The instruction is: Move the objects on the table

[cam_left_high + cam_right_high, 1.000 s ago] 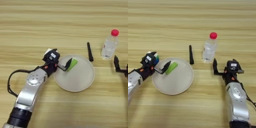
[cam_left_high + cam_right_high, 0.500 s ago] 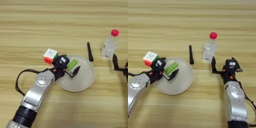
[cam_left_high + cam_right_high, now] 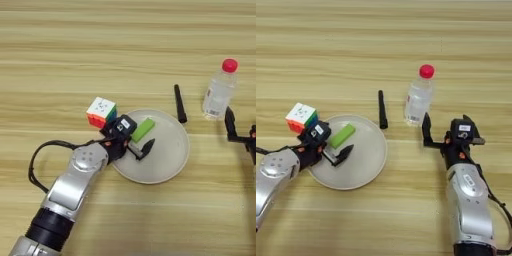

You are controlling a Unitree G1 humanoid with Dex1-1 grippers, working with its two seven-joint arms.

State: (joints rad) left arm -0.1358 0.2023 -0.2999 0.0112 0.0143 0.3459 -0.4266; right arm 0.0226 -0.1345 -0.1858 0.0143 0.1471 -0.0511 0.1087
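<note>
A green block [image 3: 142, 129] lies flat on the upper left part of the beige plate [image 3: 167, 172]. My left gripper [image 3: 144, 141] hovers over the plate's left half, open. One black finger [image 3: 147, 146] sticks out just below the block, and the other is mostly hidden by the gripper itself. The multicoloured cube [image 3: 101, 111], white face up, sits on the table just left of the plate and behind my left wrist. The clear bottle with a red cap [image 3: 417, 100] stands upright at the right. My right gripper [image 3: 448, 129] is open just to its near right, with one finger [image 3: 426, 129] close beside the bottle's base.
A thin black stick [image 3: 179, 103] lies between the plate and the bottle, pointing away from me. A black cable [image 3: 37, 160] loops off my left forearm to the left. The light-wood table [image 3: 75, 45] stretches bare across the far side.
My left gripper has swung right from over the cube onto the plate, where the green block already lay. The cube is uncovered. The right arm has stayed put.
</note>
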